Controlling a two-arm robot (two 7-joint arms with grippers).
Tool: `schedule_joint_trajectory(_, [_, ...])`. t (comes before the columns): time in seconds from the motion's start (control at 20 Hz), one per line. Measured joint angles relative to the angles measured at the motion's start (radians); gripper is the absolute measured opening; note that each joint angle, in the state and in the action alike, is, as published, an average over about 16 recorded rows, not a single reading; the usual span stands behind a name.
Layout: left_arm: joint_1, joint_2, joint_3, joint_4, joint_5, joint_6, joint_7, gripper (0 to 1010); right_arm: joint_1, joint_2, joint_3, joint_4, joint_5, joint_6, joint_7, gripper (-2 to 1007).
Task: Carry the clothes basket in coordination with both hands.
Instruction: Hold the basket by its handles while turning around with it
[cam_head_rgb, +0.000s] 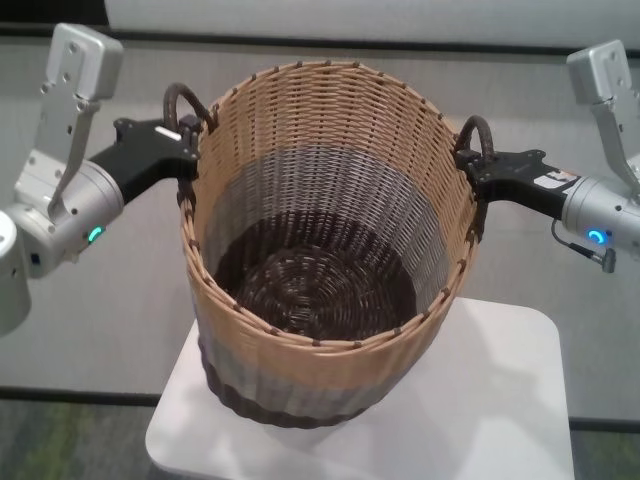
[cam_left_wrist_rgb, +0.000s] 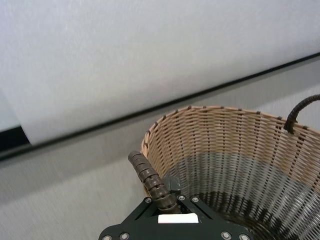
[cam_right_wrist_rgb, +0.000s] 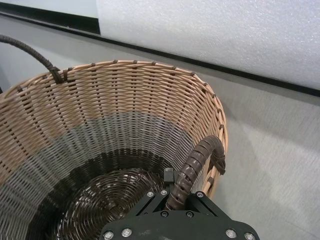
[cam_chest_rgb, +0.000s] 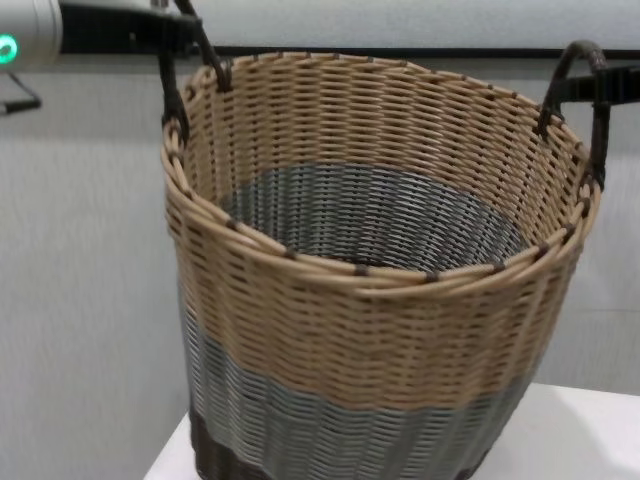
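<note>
The clothes basket (cam_head_rgb: 330, 150) is a large round wicker basket with a tan top band, a grey middle band and a dark brown base. It is empty and leans slightly over the white table (cam_head_rgb: 500, 400). I cannot tell whether its base touches the table. My left gripper (cam_head_rgb: 190, 135) is shut on the left loop handle (cam_head_rgb: 185, 100), which also shows in the left wrist view (cam_left_wrist_rgb: 150, 177). My right gripper (cam_head_rgb: 472, 165) is shut on the right loop handle (cam_head_rgb: 478, 130), which also shows in the right wrist view (cam_right_wrist_rgb: 197, 162). The chest view shows the basket (cam_chest_rgb: 370, 330) with both handles held at rim height.
The small white table has rounded corners, and the basket's base sits near its left front part. Grey floor lies around the table, with a white wall panel (cam_right_wrist_rgb: 210, 30) behind it.
</note>
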Motion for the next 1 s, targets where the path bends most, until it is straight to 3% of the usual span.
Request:
schedule_joint_trajectory(0.4, [-0.005, 0.000, -0.008, -0.035, 0.020, 0.014, -0.004, 0, 0.003, 0.010, -0.006, -0.010, 0.023, -0.003, 0.006, 6])
schedule_joint_trajectory(1.0, [-0.004, -0.001, -0.009, -0.037, 0.022, 0.014, -0.005, 0, 0.003, 0.012, -0.010, -0.010, 0.025, -0.005, 0.006, 6])
